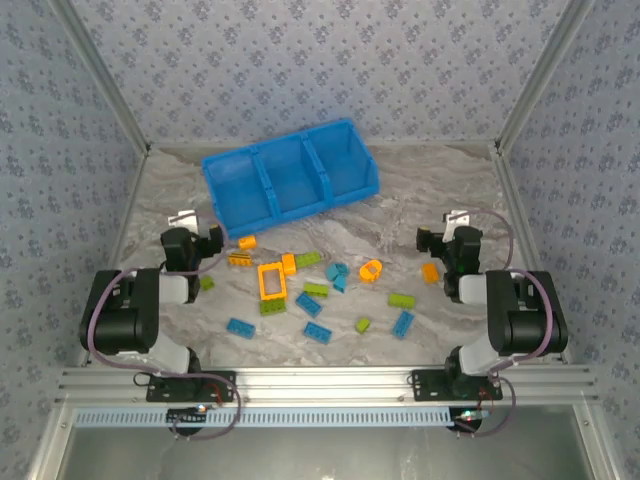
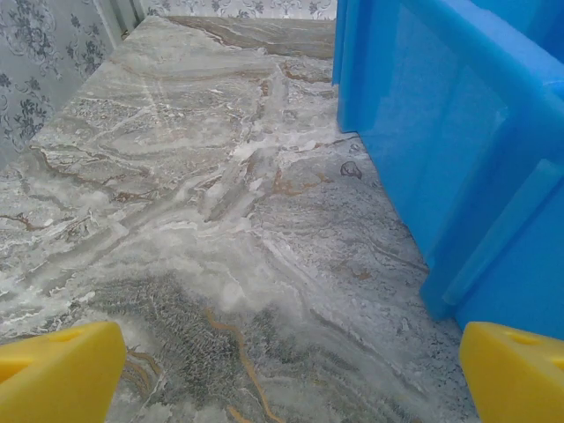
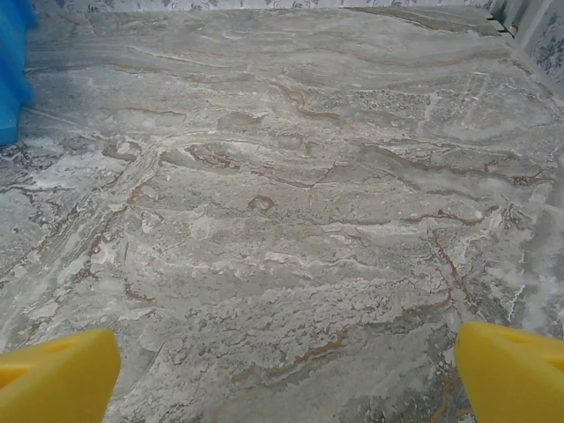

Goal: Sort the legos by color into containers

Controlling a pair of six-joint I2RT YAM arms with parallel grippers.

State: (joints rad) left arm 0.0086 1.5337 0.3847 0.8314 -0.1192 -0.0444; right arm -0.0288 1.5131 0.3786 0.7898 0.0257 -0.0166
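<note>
The legos lie scattered on the marble table between my arms: an orange open frame (image 1: 272, 280), blue bricks (image 1: 337, 272), lime green bricks (image 1: 316, 290) and an orange brick (image 1: 430, 272) close beside my right arm. The containers are three compartments of one blue bin (image 1: 290, 180), lying at a slant at the back. My left gripper (image 1: 192, 230) (image 2: 282, 388) is open over bare table, with the bin's wall (image 2: 458, 159) just to its right. My right gripper (image 1: 455, 230) (image 3: 282, 388) is open over bare marble, and a bin corner (image 3: 11, 70) shows far to its left.
Patterned walls and metal posts close in the table on the left (image 1: 110, 110), right (image 1: 545, 90) and back. A small green brick (image 1: 206, 283) lies beside my left arm. The arm bases stand on a rail (image 1: 320, 382) at the near edge.
</note>
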